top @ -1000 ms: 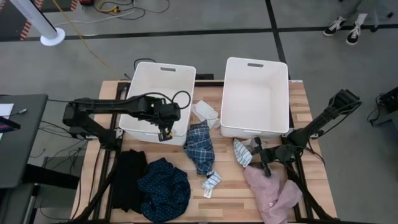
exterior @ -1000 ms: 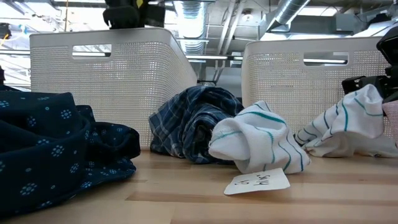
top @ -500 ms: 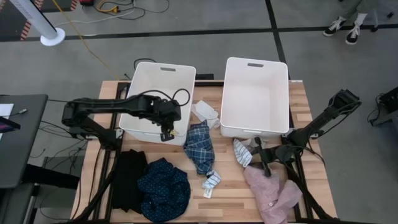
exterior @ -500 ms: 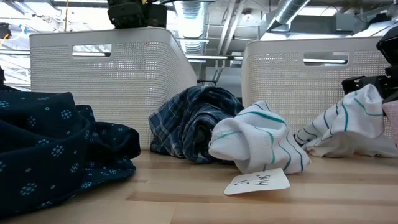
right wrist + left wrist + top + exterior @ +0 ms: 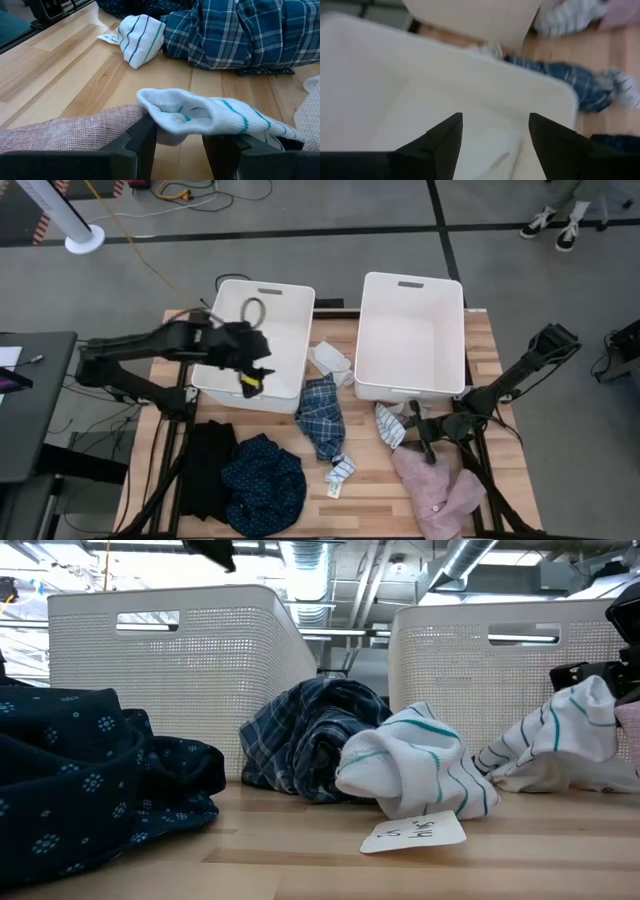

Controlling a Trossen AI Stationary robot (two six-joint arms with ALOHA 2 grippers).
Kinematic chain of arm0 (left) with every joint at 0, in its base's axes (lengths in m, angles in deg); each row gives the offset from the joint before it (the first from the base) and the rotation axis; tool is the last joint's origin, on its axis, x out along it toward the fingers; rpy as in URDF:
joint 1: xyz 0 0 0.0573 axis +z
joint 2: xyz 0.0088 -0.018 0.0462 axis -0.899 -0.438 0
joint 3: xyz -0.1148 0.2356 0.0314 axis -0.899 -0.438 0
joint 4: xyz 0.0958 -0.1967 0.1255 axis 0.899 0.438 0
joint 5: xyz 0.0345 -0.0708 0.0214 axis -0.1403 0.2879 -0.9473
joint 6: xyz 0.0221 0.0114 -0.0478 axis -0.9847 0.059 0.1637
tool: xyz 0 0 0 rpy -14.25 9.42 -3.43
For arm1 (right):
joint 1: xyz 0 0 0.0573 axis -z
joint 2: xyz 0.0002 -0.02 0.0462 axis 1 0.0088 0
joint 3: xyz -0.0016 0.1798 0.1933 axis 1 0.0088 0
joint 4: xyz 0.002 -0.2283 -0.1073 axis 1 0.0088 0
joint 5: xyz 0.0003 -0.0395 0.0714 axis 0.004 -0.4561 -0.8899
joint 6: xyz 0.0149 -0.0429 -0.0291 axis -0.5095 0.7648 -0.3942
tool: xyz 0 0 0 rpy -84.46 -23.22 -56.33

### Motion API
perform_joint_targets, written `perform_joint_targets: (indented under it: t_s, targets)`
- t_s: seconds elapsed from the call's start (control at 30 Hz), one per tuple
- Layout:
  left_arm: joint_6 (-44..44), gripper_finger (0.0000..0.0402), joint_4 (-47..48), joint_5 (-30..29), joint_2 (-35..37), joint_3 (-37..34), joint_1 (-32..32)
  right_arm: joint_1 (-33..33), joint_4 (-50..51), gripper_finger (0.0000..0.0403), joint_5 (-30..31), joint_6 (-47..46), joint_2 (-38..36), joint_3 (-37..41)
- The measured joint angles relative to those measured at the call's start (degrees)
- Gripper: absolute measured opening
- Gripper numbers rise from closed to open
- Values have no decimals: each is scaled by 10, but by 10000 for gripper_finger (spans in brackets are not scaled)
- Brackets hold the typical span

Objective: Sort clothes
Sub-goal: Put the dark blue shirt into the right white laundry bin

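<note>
A grey floor surrounds a wooden table (image 5: 365, 490) that fills the lower middle of the overhead frame, with two white tubs at its far edge: the left tub (image 5: 285, 300) and the right tub (image 5: 410, 330). The left claw (image 5: 250, 378) hangs over the left tub's interior, its fingers spread apart and holding nothing; its wrist camera looks down onto a white cloth on the tub's white floor between the two dark fingers (image 5: 445, 137). The right claw (image 5: 424, 432) sits low on the table at the lower right, just below the right tub, with a white striped sock (image 5: 200, 117) lying across its parted fingers and the pink garment (image 5: 440, 495) touching it below. A blue plaid garment (image 5: 322, 415) lies bunched between the tubs' near corners, and a second striped sock (image 5: 340, 470) rests just below it beside a small paper tag (image 5: 413, 832). A white cloth (image 5: 330, 360) sits in the gap between the tubs. At lower left, the navy dotted garment (image 5: 262, 485) lies against the black garment (image 5: 205, 470).
</note>
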Motion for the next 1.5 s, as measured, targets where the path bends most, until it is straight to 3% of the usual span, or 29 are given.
perform_joint_targets:
  t_s: [0.37,0.6,0.73,1.0,1.1,1.33,1.5]
  targets:
    - [46,224,-9,-19,134,0,-119,0,0,169,0,0,0,0]
    - [86,224,17,-19,155,-1,-231,0,0,169,0,0,0,0]
    - [106,224,18,-29,139,-2,-302,0,0,169,0,0,0,0]
    - [176,224,35,-102,51,-2,-451,0,0,169,0,0,0,0]
    - [214,224,28,-119,17,-16,-495,4,-7,169,0,39,0,-1]
    - [339,224,2,-161,-36,-80,-566,8,-42,169,0,44,0,-28]
    - [389,224,-85,-173,-43,-158,-583,7,-124,169,0,44,0,-33]
